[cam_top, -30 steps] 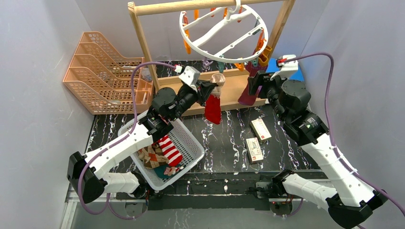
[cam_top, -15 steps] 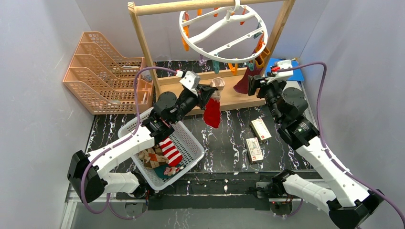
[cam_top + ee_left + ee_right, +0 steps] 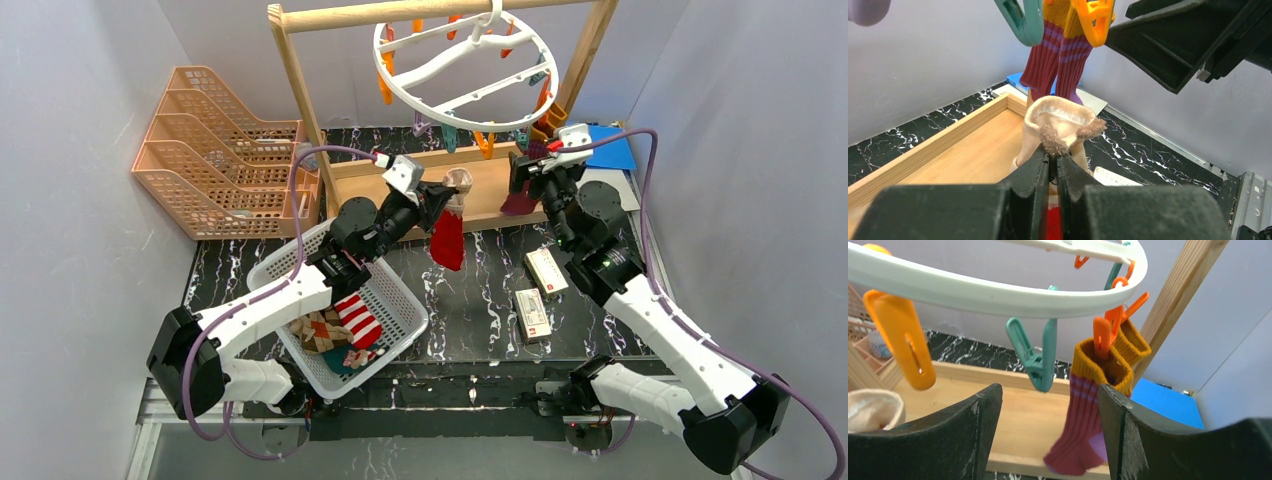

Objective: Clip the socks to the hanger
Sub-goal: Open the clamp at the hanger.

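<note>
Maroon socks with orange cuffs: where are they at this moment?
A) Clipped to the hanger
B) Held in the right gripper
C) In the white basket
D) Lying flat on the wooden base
A: in the right wrist view the maroon socks hang by their cuffs from orange clips on the hanger, and the right gripper below is open.

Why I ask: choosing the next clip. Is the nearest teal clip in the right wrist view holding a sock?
No, that teal clip hangs empty from the hanger, beside the maroon sock held by an orange clip.
</note>
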`<move>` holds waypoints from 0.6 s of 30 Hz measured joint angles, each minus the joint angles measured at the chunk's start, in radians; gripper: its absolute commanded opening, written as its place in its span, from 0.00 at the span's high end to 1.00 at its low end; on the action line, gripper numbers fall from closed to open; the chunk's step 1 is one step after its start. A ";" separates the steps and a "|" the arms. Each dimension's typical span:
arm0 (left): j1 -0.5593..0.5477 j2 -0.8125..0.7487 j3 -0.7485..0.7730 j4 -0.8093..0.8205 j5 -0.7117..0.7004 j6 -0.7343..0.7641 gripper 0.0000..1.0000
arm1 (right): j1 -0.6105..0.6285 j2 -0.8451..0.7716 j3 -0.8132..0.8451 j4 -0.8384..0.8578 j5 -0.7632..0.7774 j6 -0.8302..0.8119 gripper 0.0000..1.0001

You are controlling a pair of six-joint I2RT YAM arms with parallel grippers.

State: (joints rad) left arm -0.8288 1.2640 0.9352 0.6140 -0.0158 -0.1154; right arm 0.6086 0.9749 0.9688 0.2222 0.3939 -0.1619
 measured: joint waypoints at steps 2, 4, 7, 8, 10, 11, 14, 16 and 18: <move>0.000 0.003 -0.002 0.004 -0.002 0.000 1.00 | 0.000 0.012 0.000 0.031 0.012 0.001 0.21; 0.000 0.004 -0.006 0.011 -0.003 0.000 1.00 | 0.000 0.027 0.000 0.064 0.018 0.002 0.21; 0.000 0.004 -0.009 0.015 -0.003 0.001 1.00 | 0.000 0.049 0.002 0.099 0.018 0.006 0.20; 0.000 0.004 -0.010 0.015 -0.003 0.001 1.00 | 0.000 0.056 0.002 0.106 0.018 0.008 0.20; 0.000 0.004 -0.011 0.015 -0.004 0.002 1.00 | 0.000 0.070 0.004 0.120 0.018 0.012 0.20; 0.000 0.004 -0.011 0.015 -0.006 0.002 1.00 | 0.000 0.076 0.005 0.125 0.018 0.015 0.21; 0.000 0.004 -0.013 0.018 -0.010 0.003 1.00 | 0.000 0.097 0.020 0.129 0.019 0.027 0.25; 0.000 0.004 -0.013 0.018 -0.011 0.004 1.00 | 0.000 0.115 0.038 0.130 0.023 0.035 0.27; 0.000 0.004 -0.013 0.018 -0.011 0.004 1.00 | 0.000 0.129 0.055 0.131 0.024 0.047 0.28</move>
State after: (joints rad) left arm -0.8288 1.2678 0.9222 0.6319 -0.0265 -0.1116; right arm 0.6090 1.1038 1.0237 0.3534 0.4183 -0.1150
